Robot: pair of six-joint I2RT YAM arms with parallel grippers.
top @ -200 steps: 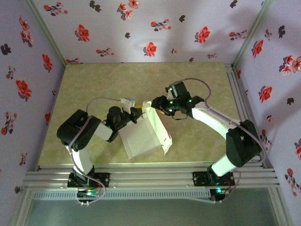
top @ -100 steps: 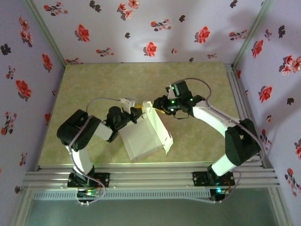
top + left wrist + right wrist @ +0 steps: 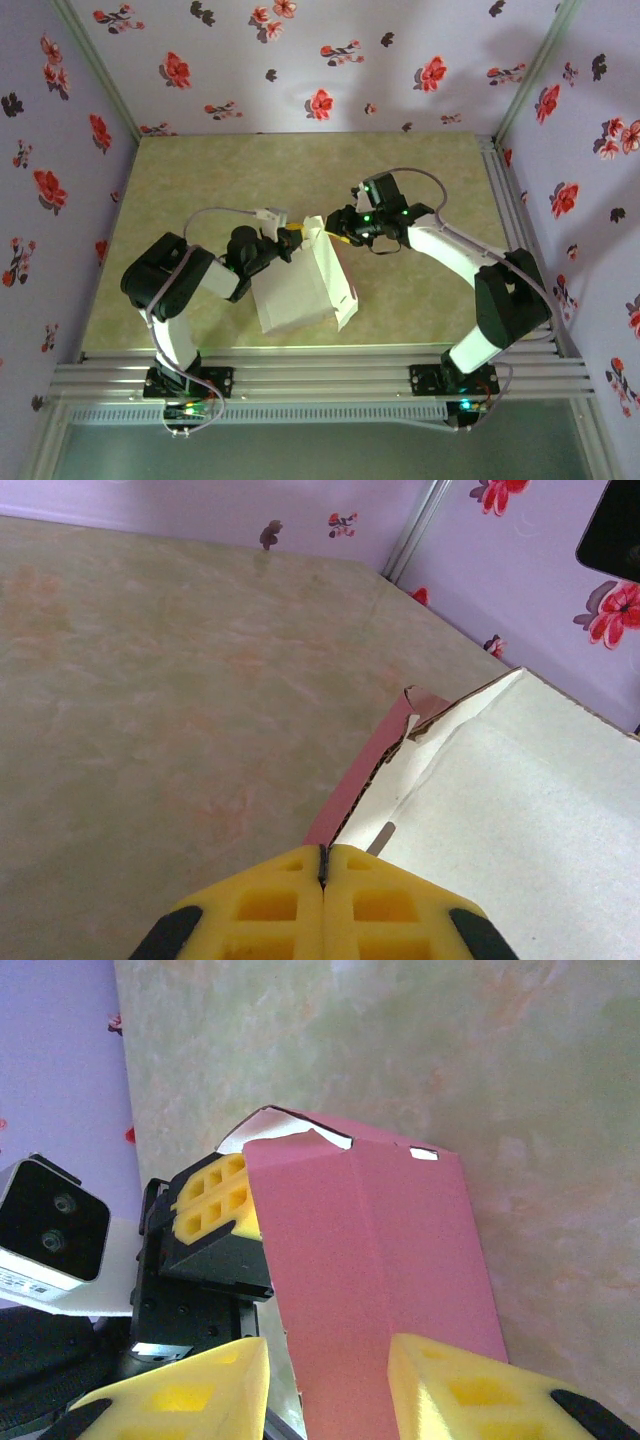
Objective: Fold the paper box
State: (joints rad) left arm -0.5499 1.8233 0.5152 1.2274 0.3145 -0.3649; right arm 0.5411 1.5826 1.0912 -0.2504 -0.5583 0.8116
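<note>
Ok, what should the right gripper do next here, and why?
Probably close the right gripper on the box: its fingers straddle the pink panel with a gap showing, while the left gripper is shut on an edge of it.

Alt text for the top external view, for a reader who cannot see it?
Two robot arms meet at a pale, partly folded paper box over a green marbled table. The left gripper is shut on its far edge; the right gripper, open, reaches the same edge beside it.
</note>
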